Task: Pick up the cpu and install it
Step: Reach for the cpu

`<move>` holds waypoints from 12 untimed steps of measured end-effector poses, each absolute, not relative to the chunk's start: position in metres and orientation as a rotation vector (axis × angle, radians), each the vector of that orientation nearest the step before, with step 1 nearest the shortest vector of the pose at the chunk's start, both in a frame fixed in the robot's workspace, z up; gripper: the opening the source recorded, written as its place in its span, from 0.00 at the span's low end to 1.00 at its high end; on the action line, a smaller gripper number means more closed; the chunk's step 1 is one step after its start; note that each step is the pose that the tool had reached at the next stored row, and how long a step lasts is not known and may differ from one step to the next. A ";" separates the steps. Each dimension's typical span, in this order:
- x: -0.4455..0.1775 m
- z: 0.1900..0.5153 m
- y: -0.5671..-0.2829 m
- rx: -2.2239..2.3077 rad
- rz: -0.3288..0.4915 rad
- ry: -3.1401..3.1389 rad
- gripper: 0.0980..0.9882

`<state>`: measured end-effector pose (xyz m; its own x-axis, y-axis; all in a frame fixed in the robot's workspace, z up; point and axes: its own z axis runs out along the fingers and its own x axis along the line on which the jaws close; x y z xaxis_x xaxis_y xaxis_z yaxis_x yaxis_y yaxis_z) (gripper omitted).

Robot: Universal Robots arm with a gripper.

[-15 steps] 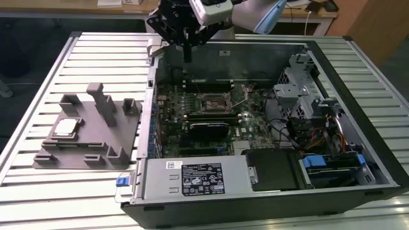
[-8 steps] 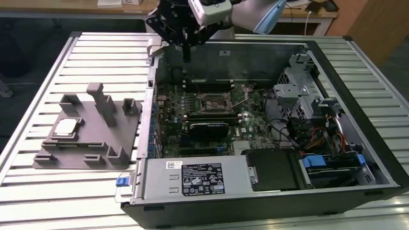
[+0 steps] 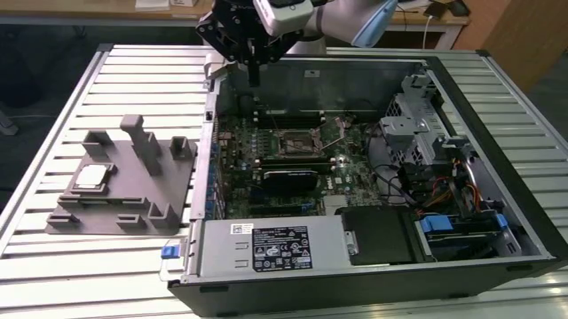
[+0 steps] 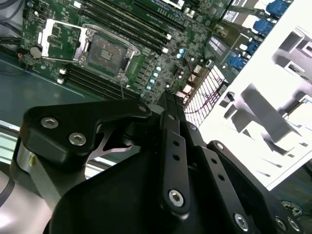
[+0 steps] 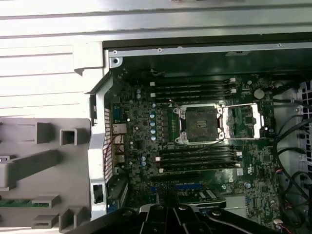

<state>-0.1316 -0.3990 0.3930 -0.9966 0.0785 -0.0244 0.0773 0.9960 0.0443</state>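
The cpu (image 3: pixel 92 176), a small square chip with a silver top, lies flat on the grey holder (image 3: pixel 124 199) at the exterior view's left, outside the computer case. My gripper (image 3: pixel 255 81) hangs above the back edge of the motherboard, far from the cpu, its black fingers (image 4: pixel 168 117) pressed together and shut on nothing. The square socket (image 3: pixel 297 141) sits mid-board with its metal lid (image 3: pixel 342 131) flipped open beside it. Both wrist views look down on the open socket (image 4: pixel 108 48) (image 5: pixel 200 124) past the gripper's black linkage (image 5: pixel 168 214).
The open case (image 3: pixel 461 86) has tall metal walls around the board. A labelled power supply box (image 3: pixel 266 247) sits at its front, a drive cage (image 3: pixel 413 126) and cables at the exterior view's right. Memory slots (image 5: pixel 195 157) flank the socket. The holder has upright posts (image 3: pixel 133 133).
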 end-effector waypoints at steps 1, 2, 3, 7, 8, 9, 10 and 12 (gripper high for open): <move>-0.133 0.393 -0.399 0.123 0.067 3.112 0.01; -0.135 0.393 -0.399 0.124 0.067 3.112 0.01; -0.137 0.393 -0.399 0.125 0.068 3.112 0.01; -0.144 0.392 -0.399 0.131 0.067 3.112 0.01; -0.146 0.392 -0.399 0.132 0.067 3.112 0.01; -0.148 0.392 -0.399 0.134 0.067 3.112 0.01; -0.150 0.391 -0.399 0.136 0.067 3.112 0.01; -0.153 0.391 -0.399 0.139 0.067 3.111 0.01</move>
